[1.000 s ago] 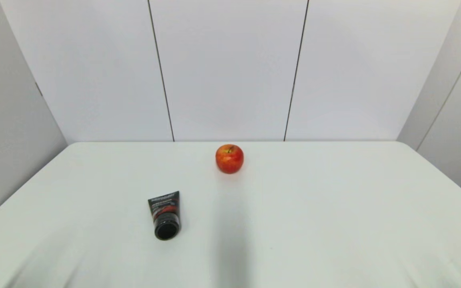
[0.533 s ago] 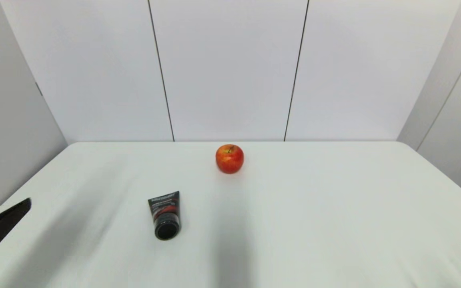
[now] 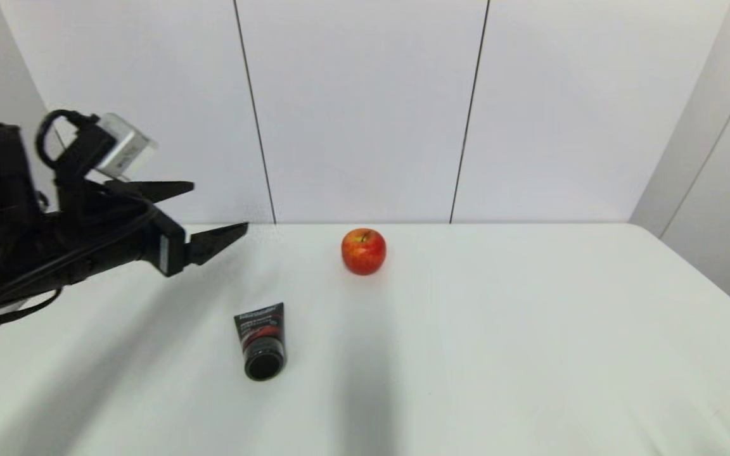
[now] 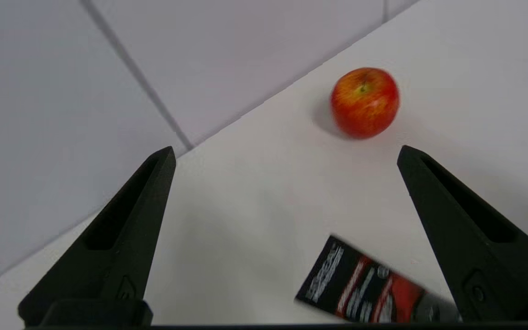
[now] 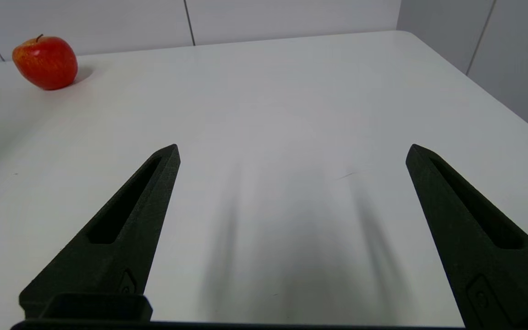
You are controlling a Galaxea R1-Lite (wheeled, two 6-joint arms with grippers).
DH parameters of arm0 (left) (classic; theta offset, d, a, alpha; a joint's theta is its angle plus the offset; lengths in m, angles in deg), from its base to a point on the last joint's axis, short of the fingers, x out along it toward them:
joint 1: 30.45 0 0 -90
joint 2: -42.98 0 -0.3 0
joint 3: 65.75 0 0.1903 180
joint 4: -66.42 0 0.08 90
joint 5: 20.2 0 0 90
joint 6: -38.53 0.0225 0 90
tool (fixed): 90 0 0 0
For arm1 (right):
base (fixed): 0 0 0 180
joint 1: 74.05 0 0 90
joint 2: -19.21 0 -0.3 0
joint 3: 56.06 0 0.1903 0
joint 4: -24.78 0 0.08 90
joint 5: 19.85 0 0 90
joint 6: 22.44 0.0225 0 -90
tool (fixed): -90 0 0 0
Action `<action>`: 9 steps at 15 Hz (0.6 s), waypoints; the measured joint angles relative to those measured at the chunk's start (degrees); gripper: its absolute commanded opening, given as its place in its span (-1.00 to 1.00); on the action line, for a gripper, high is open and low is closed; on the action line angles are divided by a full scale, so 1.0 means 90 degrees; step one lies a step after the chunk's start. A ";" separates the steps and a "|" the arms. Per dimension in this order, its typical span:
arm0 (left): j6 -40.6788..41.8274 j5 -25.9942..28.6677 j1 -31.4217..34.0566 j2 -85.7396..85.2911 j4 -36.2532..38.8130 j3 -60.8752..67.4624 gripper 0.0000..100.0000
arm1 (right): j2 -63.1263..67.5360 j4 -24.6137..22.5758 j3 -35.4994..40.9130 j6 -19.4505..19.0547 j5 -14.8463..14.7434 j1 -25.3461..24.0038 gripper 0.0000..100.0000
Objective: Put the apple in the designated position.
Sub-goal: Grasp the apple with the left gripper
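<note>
Head view: the apple (image 3: 364,251) sits upright on the white bench (image 3: 530,329), near the far edge and about mid-width, stem up. Nearer the robot and to its left lies a black tube (image 3: 262,340) with a red label, on its side, cap end toward the robot; it is well apart from the apple. The left gripper (image 3: 219,212) hangs above the bench's left far part, reaching in from the left side, its jaws spread wide and empty, tips pointing toward the apple but well short of it. A small grey camera block (image 3: 121,152) sits on top of that arm. The right arm does not show here. Grey wall panels (image 3: 365,107) stand behind the bench.

Left wrist view: the left gripper (image 4: 284,153) has its two black fingers (image 4: 122,229) far apart, with nothing between them. The apple (image 4: 365,102) lies beyond the fingertips, close to the bench's far edge where it meets the wall. The tube (image 4: 365,288) lies on the bench below the gripper, closer than the apple, partly hidden behind one finger.

Right wrist view: the right gripper (image 5: 291,149) is low over bare bench (image 5: 291,91), jaws wide and empty; the fingers (image 5: 117,233) cast soft shadows on the surface. The apple (image 5: 45,62) rests far off near the back edge, well apart from this gripper.
</note>
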 measured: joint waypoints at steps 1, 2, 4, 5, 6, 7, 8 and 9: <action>0.0022 0.0129 -0.0119 0.0478 0.0230 -0.0187 1.00 | 0.0000 0.0000 0.0000 0.0000 -0.0001 0.0000 1.00; 0.0039 0.0257 -0.0202 0.0884 0.0463 -0.0335 1.00 | 0.0000 0.0000 0.0000 0.0000 -0.0001 0.0000 1.00; 0.0039 0.0549 -0.0294 0.1629 0.0967 -0.0546 1.00 | 0.0000 0.0000 0.0000 0.0000 0.0000 0.0000 1.00; 0.0024 0.0656 -0.0312 0.1942 0.1173 -0.0604 1.00 | 0.0000 0.0000 0.0000 0.0000 0.0000 0.0000 1.00; 0.0007 0.0725 -0.0318 0.2251 0.1394 -0.0643 1.00 | 0.0000 0.0000 0.0000 0.0000 0.0000 0.0000 1.00; 0.0005 0.0802 -0.0324 0.2509 0.1574 -0.0672 1.00 | 0.0000 0.0003 0.0000 0.0000 0.0000 0.0000 1.00; 0.0000 0.0918 -0.0326 0.2747 0.1730 -0.0696 1.00 | 0.0000 0.0000 0.0000 0.0000 -0.0001 0.0000 1.00; 0.0003 0.1050 -0.0326 0.2980 0.1838 -0.0757 1.00 | 0.0000 0.0000 0.0000 0.0000 -0.0001 0.0000 1.00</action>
